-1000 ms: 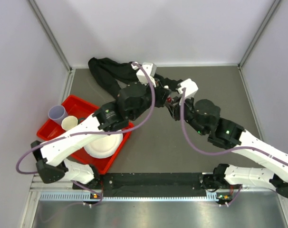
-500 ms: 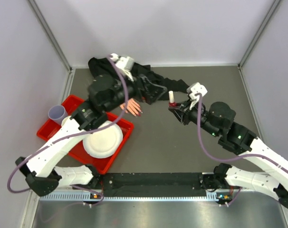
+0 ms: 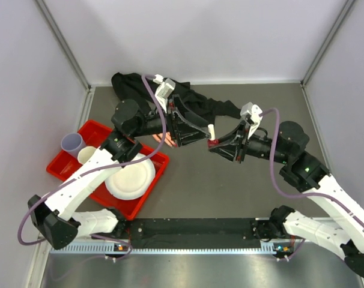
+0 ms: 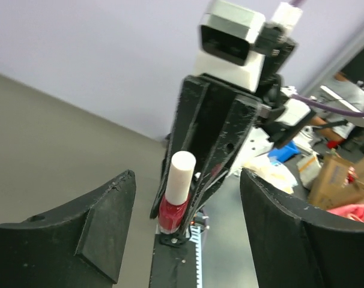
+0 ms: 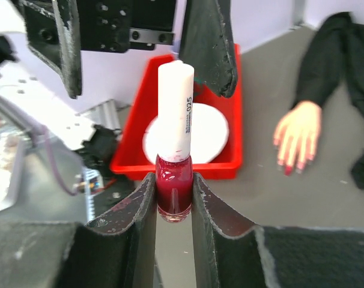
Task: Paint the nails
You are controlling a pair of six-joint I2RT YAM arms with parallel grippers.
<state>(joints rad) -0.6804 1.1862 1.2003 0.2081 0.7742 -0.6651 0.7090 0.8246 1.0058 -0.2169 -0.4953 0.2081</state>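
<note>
Top external view shows a grey table (image 3: 230, 186) with a red rectangular plastic tray (image 3: 62, 165) at its left, holding a round white plate (image 3: 131, 177). A black fabric sleeve (image 3: 131, 87) ends in a pale skin-coloured mannequin hand (image 5: 297, 135) lying flat just beside the tray. The left gripper (image 4: 187, 174) is spread wide and empty. It faces the right gripper (image 5: 173, 180), which is clamped on a small red polish bottle with a tall white cap (image 5: 174, 192). Tiny dark-red nails (image 5: 288, 170) tip the fingers.

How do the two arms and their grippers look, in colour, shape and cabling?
The left arm and right arm have white links joined by bulky black joints. The left gripper and right gripper each have two black, wedge-shaped, scuffed fingers and a white camera box at the wrist. A purple cable loops along each arm.
</note>
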